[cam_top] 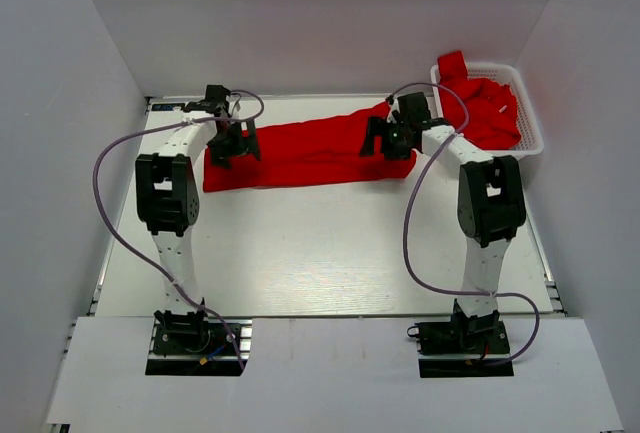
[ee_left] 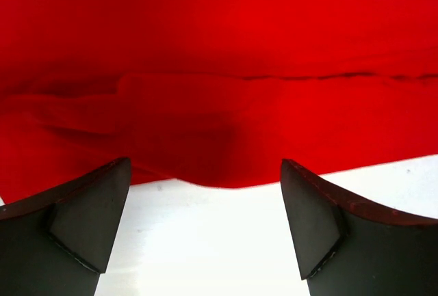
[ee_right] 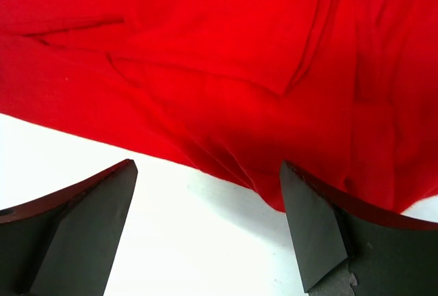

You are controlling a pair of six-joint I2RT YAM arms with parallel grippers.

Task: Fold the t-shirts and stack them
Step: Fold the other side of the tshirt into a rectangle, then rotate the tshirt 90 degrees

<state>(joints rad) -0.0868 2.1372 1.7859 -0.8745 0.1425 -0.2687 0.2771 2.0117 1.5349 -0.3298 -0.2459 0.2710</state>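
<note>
cloth in bright red, a red t-shirt (cam_top: 300, 156), lies stretched in a long band across the far part of the white surface (cam_top: 320, 253), running from left to right. its left end is squared off, and its right end rises a little toward the far right corner. the left hand (cam_top: 232, 143) sits over the shirt's left end and the right hand (cam_top: 392, 139) over its right end, so the two are well apart with the length of the garment between them.

in the left wrist view the two dark fingers (ee_left: 85, 221) are spread wide, with bare white surface between them and nothing gripped. the shirt's near hem runs just beyond the fingertips, and a fold line crosses the fabric further up. in the right wrist view the fingers (ee_right: 82, 227) are also spread wide and hold nothing. the shirt's edge runs slantwise past the tips, and the fabric there is creased in several overlapping folds, coming closest to the finger on the right of that view.

a white basket (cam_top: 534, 128) stands at the far right corner of the surface, just beside the right arm. it is heaped with more red clothes (cam_top: 485, 103), one piece sticking up at its far left corner. whether the stretched shirt touches the basket cannot be told, since the right arm covers that spot.
</note>
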